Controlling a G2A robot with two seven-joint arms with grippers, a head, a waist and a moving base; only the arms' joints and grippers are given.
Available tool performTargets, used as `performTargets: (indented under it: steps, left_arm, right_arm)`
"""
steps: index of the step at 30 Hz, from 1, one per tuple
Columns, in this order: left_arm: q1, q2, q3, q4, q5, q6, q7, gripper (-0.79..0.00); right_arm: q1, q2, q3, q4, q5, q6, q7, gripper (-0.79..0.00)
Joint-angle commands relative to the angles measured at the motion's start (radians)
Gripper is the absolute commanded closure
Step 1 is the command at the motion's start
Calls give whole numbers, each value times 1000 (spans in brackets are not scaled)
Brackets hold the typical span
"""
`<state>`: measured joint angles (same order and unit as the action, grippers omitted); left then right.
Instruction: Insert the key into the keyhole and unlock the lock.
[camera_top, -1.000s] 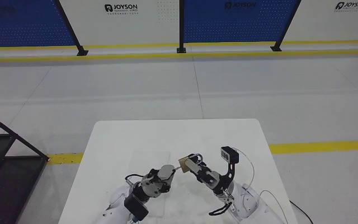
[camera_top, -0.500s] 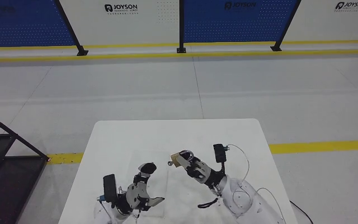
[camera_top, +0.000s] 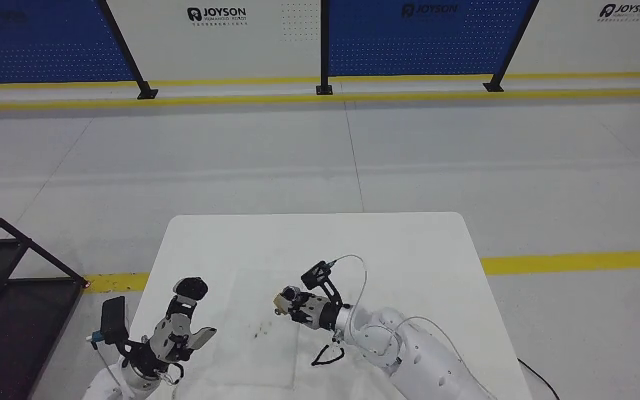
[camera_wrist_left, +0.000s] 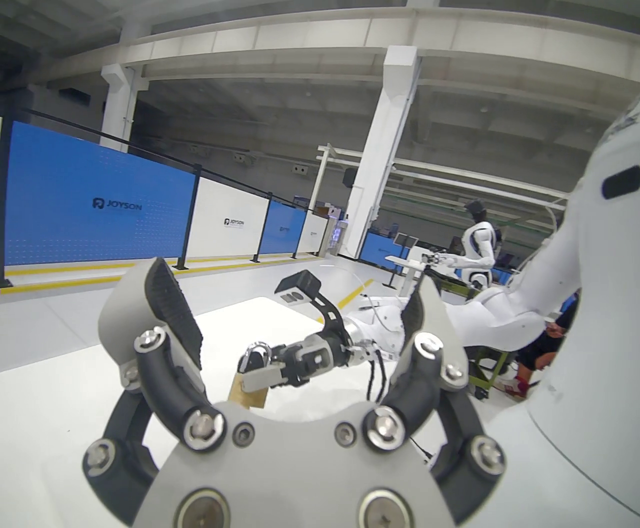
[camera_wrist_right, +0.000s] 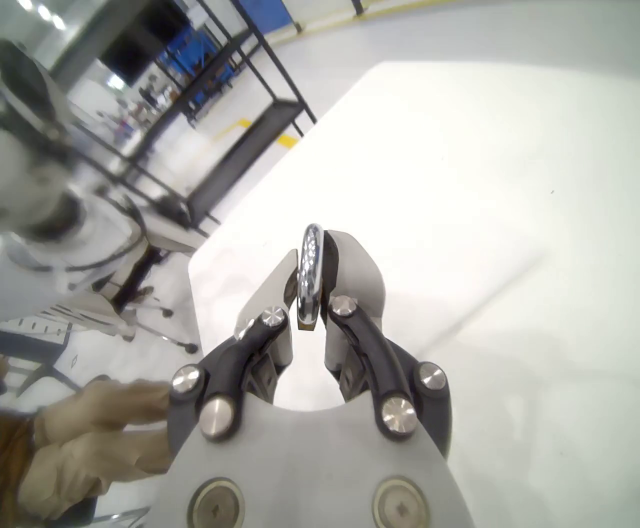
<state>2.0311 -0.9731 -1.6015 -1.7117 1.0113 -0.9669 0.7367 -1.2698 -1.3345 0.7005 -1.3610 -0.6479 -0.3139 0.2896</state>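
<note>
A padlock with a brass body (camera_wrist_left: 247, 395) and a silver shackle (camera_wrist_right: 311, 270) hangs a little above the white table (camera_top: 400, 250). My right gripper (camera_top: 289, 300) is shut on the shackle, whose edge sits between the pads (camera_wrist_right: 317, 250). My left gripper (camera_top: 198, 313) is over the table's left part, well apart from the lock, and its fingers (camera_wrist_left: 170, 310) are spread wide with nothing between them. In the left wrist view the lock's underside is hidden behind that gripper's base. I cannot make out the key.
A faint clear mat (camera_top: 250, 350) lies on the table under the lock, with small dark specks (camera_top: 263, 332) on it. A black metal rack (camera_top: 30, 290) stands off the table's left side. The back half of the table is bare.
My left gripper has left the padlock and drawn back to the left, open. My right gripper has carried the padlock leftward across the table.
</note>
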Motion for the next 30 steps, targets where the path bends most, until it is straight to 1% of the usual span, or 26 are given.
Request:
performTargets:
  steps: [1, 3, 6, 9, 14, 15, 17, 19, 22, 23, 27, 28, 30]
  left_arm:
    - [-2, -1, 0, 2, -5, 24, -6, -785]
    - [-2, -1, 0, 2, -5, 24, -6, -785]
    - [-2, -1, 0, 2, -5, 24, -6, -785]
    - [-2, -1, 0, 2, -5, 24, -6, -785]
    - [-2, -1, 0, 2, -5, 24, -6, -785]
    - [-2, -1, 0, 2, -5, 24, -6, -785]
    - [-2, -1, 0, 2, -5, 24, -6, -785]
    - [-2, -1, 0, 2, -5, 24, -6, -785]
    - [-2, -1, 0, 2, -5, 24, -6, -785]
    - [-2, -1, 0, 2, -5, 24, -6, -785]
    - [-2, -1, 0, 2, -5, 24, -6, -785]
    - [-2, -1, 0, 2, -5, 24, -6, -785]
    - [-2, -1, 0, 2, -5, 24, -6, -785]
  right_arm:
    - [32, -15, -31, 36, 7, 28, 39, 0]
    - [61, -29, -63, 74, -7, 55, 77, 0]
    - [97, -48, -103, 120, -22, 62, 120, 0]
    - [120, -62, -133, 158, -56, 64, 125, 0]
    - [140, -84, -158, 197, -55, 63, 114, 0]
    - [143, -87, -161, 204, -56, 65, 111, -46]
    - [148, -94, -168, 214, -60, 64, 107, -228]
    - [151, -99, -174, 223, -62, 64, 103, -332]
    - [155, -105, -181, 233, -76, 62, 101, -363]
    - [156, -107, -182, 236, -80, 63, 99, -471]
    - [154, -112, -183, 240, -95, 65, 81, -773]
    - [153, -113, -182, 238, -98, 64, 73, -785]
    - [148, -112, -176, 232, -107, 60, 51, -785]
